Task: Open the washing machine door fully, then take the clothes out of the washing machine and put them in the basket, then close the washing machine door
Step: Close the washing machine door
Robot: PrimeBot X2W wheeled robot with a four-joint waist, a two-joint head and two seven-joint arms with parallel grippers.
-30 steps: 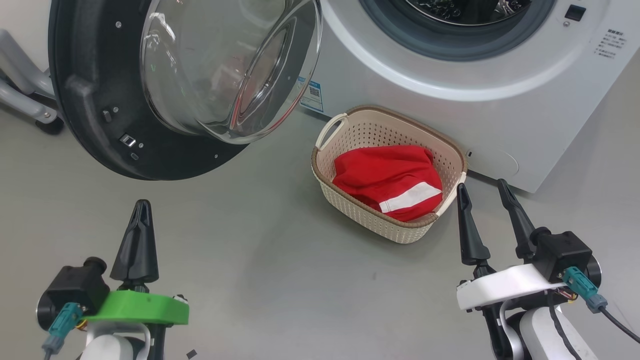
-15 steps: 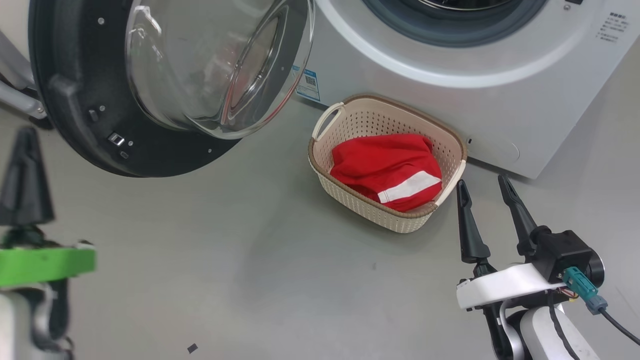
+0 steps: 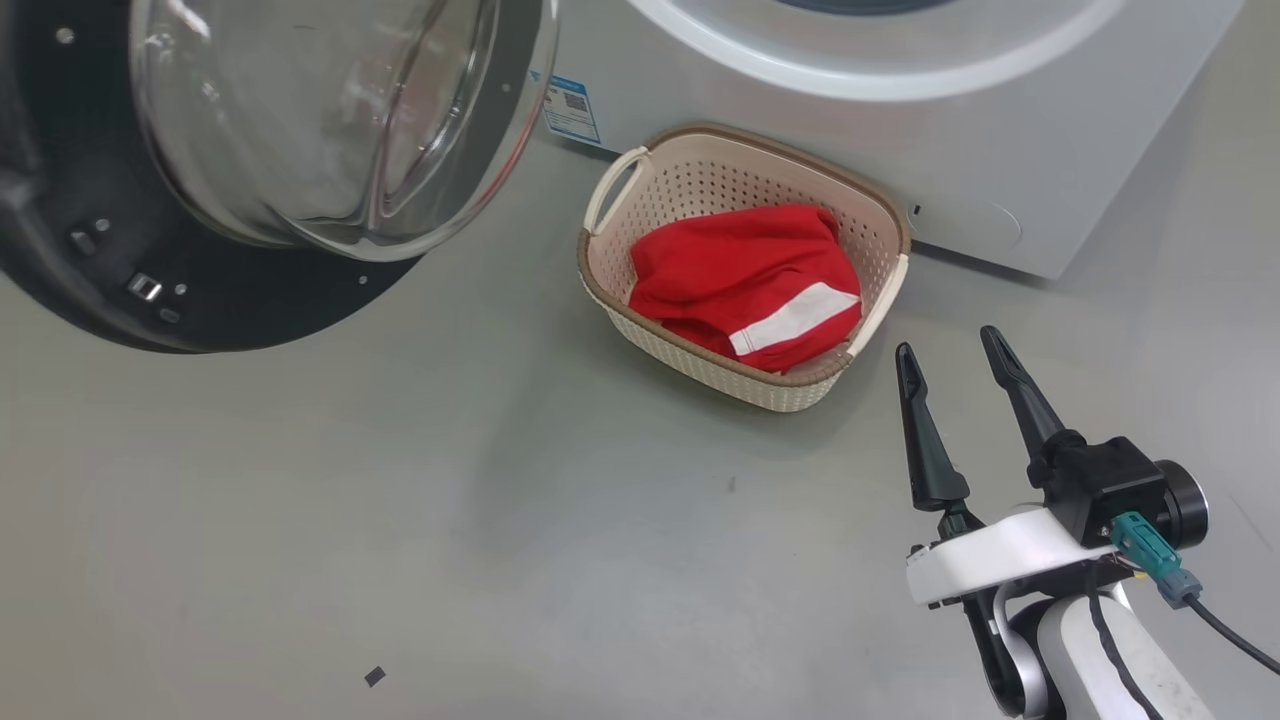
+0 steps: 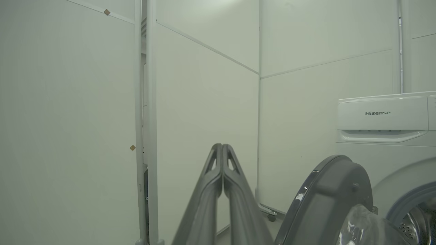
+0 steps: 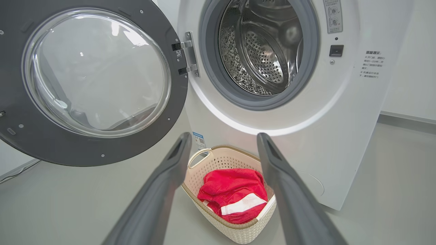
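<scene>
**Op:** Swinging the left arm out wide. Left pincer (image 4: 222, 148) is pressed together with nothing in it. A second ago it sat low-left in the head view. Now its wrist camera looks past the tips at pale wall panels (image 4: 68, 102), with the washing machine door (image 4: 340, 177) edge-on at lower right.

**Rev:** Right side?

**Op:** Right pincer (image 3: 947, 342) is spread apart and empty, over the floor (image 3: 450, 500) just beside the basket (image 3: 690, 352), not touching it. The head camera has moved too, so the scene shift isn't the basket moving.

**Rev:** Load?

**Op:** The clothes (image 3: 740, 275) are in the basket: soft red fabric, a crumpled heap with one white stripe up. The basket is cream perforated plastic with rounded corners, a brown woven-look rim and a loop handle. It sits on the floor close in front of the washing machine (image 3: 950, 150). In the right wrist view the drum (image 5: 262, 51) reads empty to me: shiny perforated steel, with the grey rubber gasket (image 5: 208, 68) round it.

**Rev:** Door next, then.

**Op:** That's my read. The door stands wide open, with a glossy black rim and a bulging clear glass bowl (image 3: 330, 120). The left arm looks headed round its outer side to push it shut. The rim is hard and slick, so the tips may slide.
</scene>
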